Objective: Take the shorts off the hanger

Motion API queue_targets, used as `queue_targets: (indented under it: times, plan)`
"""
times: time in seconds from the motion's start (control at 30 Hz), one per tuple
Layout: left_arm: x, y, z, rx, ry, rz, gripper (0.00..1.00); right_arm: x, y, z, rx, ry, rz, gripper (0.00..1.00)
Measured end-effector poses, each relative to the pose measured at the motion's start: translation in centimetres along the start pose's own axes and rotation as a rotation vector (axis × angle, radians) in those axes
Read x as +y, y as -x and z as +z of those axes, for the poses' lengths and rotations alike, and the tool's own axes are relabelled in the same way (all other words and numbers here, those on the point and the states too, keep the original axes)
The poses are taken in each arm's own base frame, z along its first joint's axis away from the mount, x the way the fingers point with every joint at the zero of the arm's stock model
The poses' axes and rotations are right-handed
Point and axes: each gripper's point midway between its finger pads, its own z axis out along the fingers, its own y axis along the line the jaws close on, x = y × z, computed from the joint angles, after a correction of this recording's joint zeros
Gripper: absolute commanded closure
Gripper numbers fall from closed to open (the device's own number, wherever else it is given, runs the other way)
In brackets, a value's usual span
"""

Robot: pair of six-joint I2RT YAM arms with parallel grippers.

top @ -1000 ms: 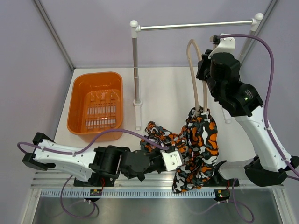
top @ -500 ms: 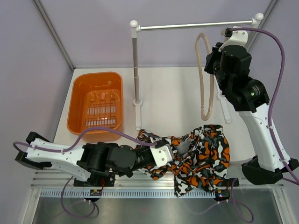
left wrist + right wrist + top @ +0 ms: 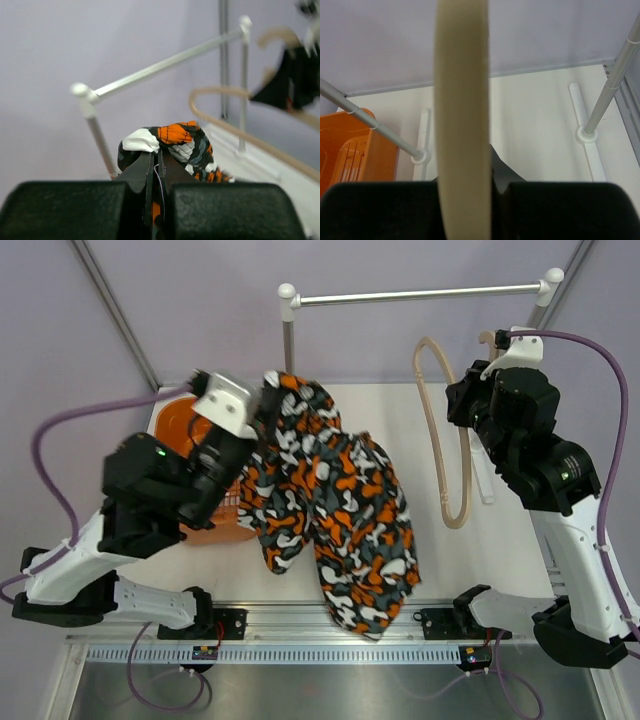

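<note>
Above the white table (image 3: pixel 390 420), left claw (image 3: pixel 156 175) pinches the shorts (image 3: pixel 340 500); right claw (image 3: pixel 465 192) clamps the hanger (image 3: pixel 462 100).

White table (image 3: pixel 350 410) (orange basket (image 3: pixel 375 160) aboard)

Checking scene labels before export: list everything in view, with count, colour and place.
shorts: 1, orange, black, grey and white print, hanging mid-scene, clamped at the top edge
hanger: 1, pale beige, held up at right, bare, apart from the shorts
basket: 1, orange, far left, partly hidden
rail: 1, metal with white joints, across the back
table: 1, white, under everything
cables: 2, purple, one per arm
left claw: 1, black, shut on shorts
right claw: 1, black, shut on hanger
</note>
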Motion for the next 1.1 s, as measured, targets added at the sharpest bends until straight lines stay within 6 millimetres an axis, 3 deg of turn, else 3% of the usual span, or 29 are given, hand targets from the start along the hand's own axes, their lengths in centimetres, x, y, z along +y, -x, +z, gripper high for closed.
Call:
queue_targets:
  times: [0.23, 0.33, 0.47, 0.57, 0.67, 0.73, 0.87, 0.93, 1.03, 1.1]
  plan:
    - [11.0, 11.3, -0.4, -0.245, 0.294, -0.054, 1.00, -0.3, -0.9, -1.3, 0.029, 0.025, 0.002, 1.00]
    - [14.4, 14.6, -1.5, -0.342, 0.407, -0.046, 1.00, -0.3, -1.5, -1.4, 0.053, 0.029, -0.006, 1.00]
    - [17.8, 16.0, -2.7, -0.407, 0.538, 0.007, 1.00, -0.2, -2.5, -1.3, 0.080, 0.036, -0.016, 1.00]
    - [19.5, 15.3, -2.7, -0.410, 0.607, 0.048, 1.00, -0.3, -3.5, -1.1, 0.108, 0.039, -0.028, 1.00]
    - [20.6, 12.5, -1.3, -0.374, 0.635, 0.080, 1.00, -0.2, -4.6, -0.9, 0.135, 0.045, -0.037, 1.00]
    - [21.4, 9.0, 0.3, -0.316, 0.642, 0.089, 1.00, -0.3, -5.5, -0.8, 0.153, 0.048, -0.043, 1.00]
    - [24.0, 0.4, 3.8, -0.153, 0.656, 0.051, 1.00, -0.4, -7.2, -0.5, 0.196, 0.053, -0.057, 1.00]
    - [25.6, -5.2, 5.2, -0.045, 0.674, -0.011, 1.00, -0.4, -7.8, -0.6, 0.210, 0.058, -0.061, 1.00]
    - [27.5, -12.8, 6.0, 0.108, 0.711, -0.146, 1.00, -0.4, -8.1, -0.9, 0.216, 0.069, -0.060, 1.00]
    - [28.9, -16.5, 5.8, 0.172, 0.746, -0.244, 1.00, -0.4, -7.9, -1.2, 0.209, 0.075, -0.058, 1.00]
